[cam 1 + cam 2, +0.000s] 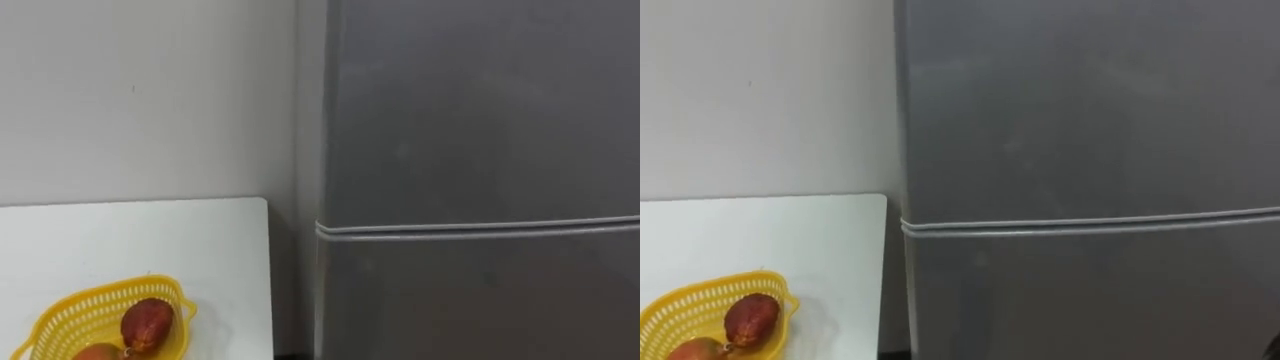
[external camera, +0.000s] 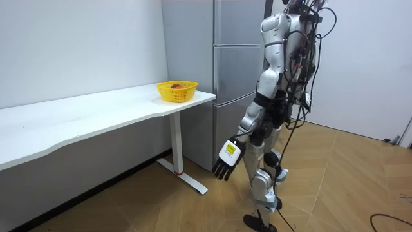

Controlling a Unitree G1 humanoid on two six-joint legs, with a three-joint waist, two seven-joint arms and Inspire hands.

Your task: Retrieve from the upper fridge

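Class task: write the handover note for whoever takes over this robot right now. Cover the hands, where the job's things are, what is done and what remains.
Left hand: open, hanging low at the robot's side, holding nothing.
Position: the robot stands close to the grey fridge, facing it, beside the end of the white table.
Upper fridge door: shut, so the contents are hidden.
On the table: a yellow basket holding two reddish fruits.
Done: the robot is in place at the fridge, but nothing has been retrieved.
Left: open the upper door, take the item out and close the door.
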